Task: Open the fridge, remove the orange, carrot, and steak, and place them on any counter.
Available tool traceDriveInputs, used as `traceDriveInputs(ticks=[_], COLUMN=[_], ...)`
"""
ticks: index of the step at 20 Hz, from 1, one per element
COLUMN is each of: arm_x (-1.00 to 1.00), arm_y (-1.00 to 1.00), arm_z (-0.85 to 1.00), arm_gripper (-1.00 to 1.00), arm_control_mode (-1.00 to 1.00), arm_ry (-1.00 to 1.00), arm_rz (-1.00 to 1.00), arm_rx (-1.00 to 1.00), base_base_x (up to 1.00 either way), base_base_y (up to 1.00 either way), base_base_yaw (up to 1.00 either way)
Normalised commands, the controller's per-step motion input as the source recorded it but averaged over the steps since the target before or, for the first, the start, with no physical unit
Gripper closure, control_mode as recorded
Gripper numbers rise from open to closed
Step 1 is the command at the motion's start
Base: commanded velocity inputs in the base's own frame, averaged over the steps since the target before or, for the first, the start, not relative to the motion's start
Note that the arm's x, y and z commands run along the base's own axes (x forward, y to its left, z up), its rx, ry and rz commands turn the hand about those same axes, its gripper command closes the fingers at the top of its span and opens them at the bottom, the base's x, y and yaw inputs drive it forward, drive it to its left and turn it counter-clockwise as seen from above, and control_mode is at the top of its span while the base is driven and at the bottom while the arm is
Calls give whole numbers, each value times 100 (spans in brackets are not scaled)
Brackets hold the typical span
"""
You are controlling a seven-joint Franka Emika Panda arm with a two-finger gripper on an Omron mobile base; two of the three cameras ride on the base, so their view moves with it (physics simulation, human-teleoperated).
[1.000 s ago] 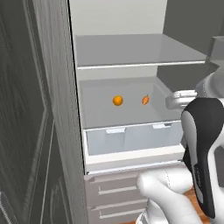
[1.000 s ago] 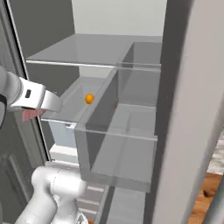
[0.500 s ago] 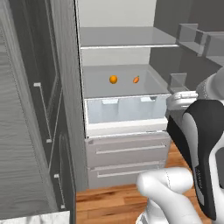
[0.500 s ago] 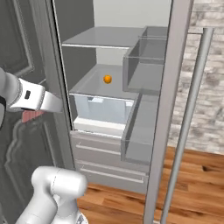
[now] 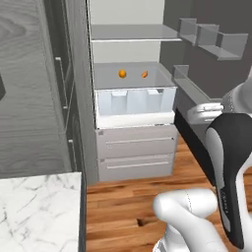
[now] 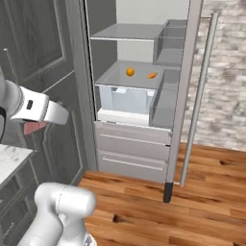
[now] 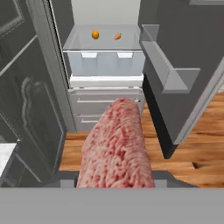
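The fridge [image 5: 135, 147] stands open, with the orange [image 5: 122, 74] and the carrot [image 5: 144, 75] on its grey, see-through middle shelf above a clear drawer. They lie side by side, orange [image 6: 130, 72] to the left of carrot [image 6: 152, 75]. My gripper [image 7: 116, 180] is shut on the steak [image 7: 116, 144], a pinkish-red slab that juts out between the fingers toward the fridge. I hold it well back from the fridge, above the wooden floor. The steak [image 6: 34, 127] shows under my white hand. A corner of the counter [image 5: 34, 211] lies at the lower left.
The open fridge door [image 6: 190, 96] with its long bar handle [image 6: 199, 96] and door bins stands at the right. Dark grey panelled cabinets [image 6: 43, 53] flank the fridge on the left. Two fridge drawers [image 5: 138, 155] sit below the shelf. Wooden floor [image 6: 168, 211] lies between me and the fridge.
The whole picture has shifted: the base has backed away from the fridge, which now looks smaller and farther. The steak stays in the gripper. Orange and carrot have not moved.
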Motion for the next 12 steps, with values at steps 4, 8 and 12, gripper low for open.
traceDriveInputs(ticks=[4, 8, 12], arm_x=[0, 0, 0], arm_y=[0, 0, 0], arm_z=[0, 0, 0], arm_gripper=[100, 100, 100], arm_control_mode=[100, 100, 100], arm_ry=[0, 0, 0], arm_rz=[0, 0, 0], arm_rx=[0, 0, 0], base_base_x=[-34, -8, 0], base_base_y=[0, -6, -31], base_base_yaw=[0, 1, 41])
